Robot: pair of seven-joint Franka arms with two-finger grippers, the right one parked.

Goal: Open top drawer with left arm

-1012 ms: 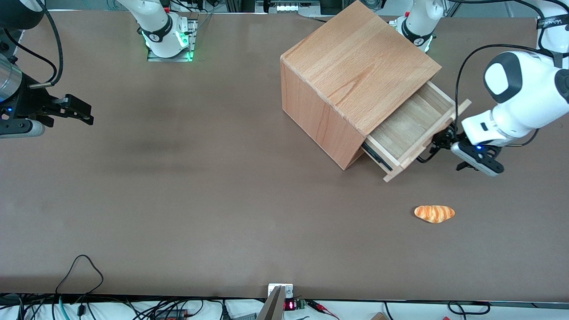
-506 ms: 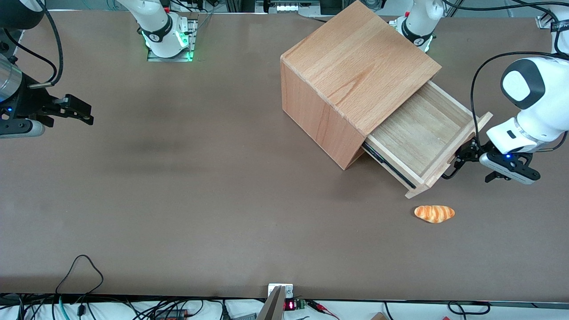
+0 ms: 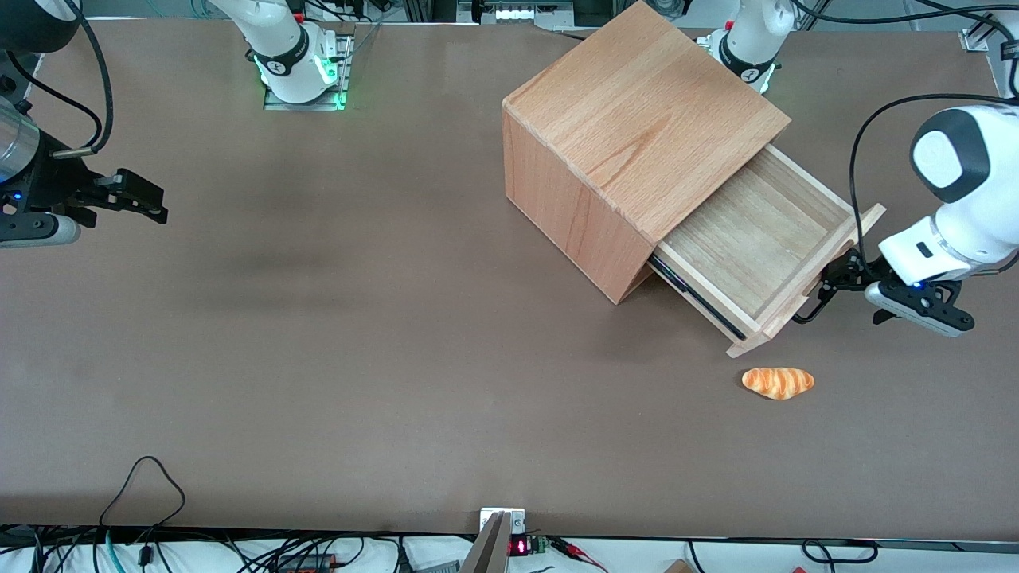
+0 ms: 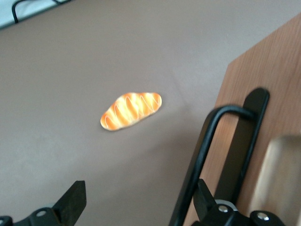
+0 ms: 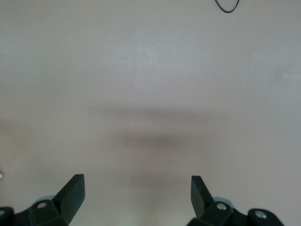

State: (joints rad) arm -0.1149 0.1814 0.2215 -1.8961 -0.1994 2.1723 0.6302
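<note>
At the right side of the front view, the top drawer (image 3: 756, 239) is sitting pulled far out of the big wooden box (image 3: 637, 135). Its tray is showing bare wood inside, and nothing is lying in it. So the opening job is looking almost done, or done already. What may be left is for the left arm (image 3: 951, 207) to let go and move away.

The gripper (image 3: 845, 274) is waiting right at the drawer's flat front, about halfway down in the right part of the frame, by the thin black handle (image 4: 207, 155). In the wrist view its fingers (image 4: 70, 202) are standing wide apart, and they are not squeezing the handle. One finger is sitting just beside the wire, and it is hard to tell if it is touching.

The drawer is pointing its front toward the lower right of the front view, toward the working arm. Its sliding line is running from the box at the upper left down to the lower right. The front board is lying across that line.

A little bread roll (image 3: 778, 382) is lying on the brown table (image 3: 318, 358), just below the drawer's corner and not touching it
</note>
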